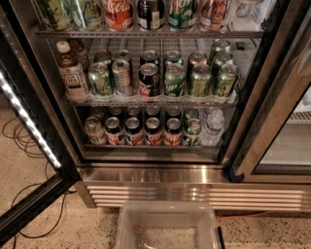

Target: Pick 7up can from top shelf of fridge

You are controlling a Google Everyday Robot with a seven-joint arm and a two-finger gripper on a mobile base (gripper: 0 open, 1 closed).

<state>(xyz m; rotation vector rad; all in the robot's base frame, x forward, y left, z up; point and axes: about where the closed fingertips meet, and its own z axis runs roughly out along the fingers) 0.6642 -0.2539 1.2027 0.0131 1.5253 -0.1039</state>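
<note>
The fridge (pixel 243 121) stands open in front of me, its black frame around silver wire racks. The highest rack in view, the top shelf (pixel 146 34), runs along the upper edge of the camera view. Its row of cans is cut off at the top. Among them is a white and green 7up can (pixel 182 12), between a dark can (pixel 150 12) and a red and white can (pixel 214 12). A red Coca-Cola can (pixel 119 12) stands further left. My gripper is not in view.
The middle rack holds a tea bottle (pixel 70 73), green cans and a black Coke can (pixel 148 80). The lower rack has Coke cans and a water bottle (pixel 214 127). The open door (pixel 29 126) with a light strip swings out left. A clear plastic bin (pixel 165 214) sits below the ribbed steel base; cables lie on the floor.
</note>
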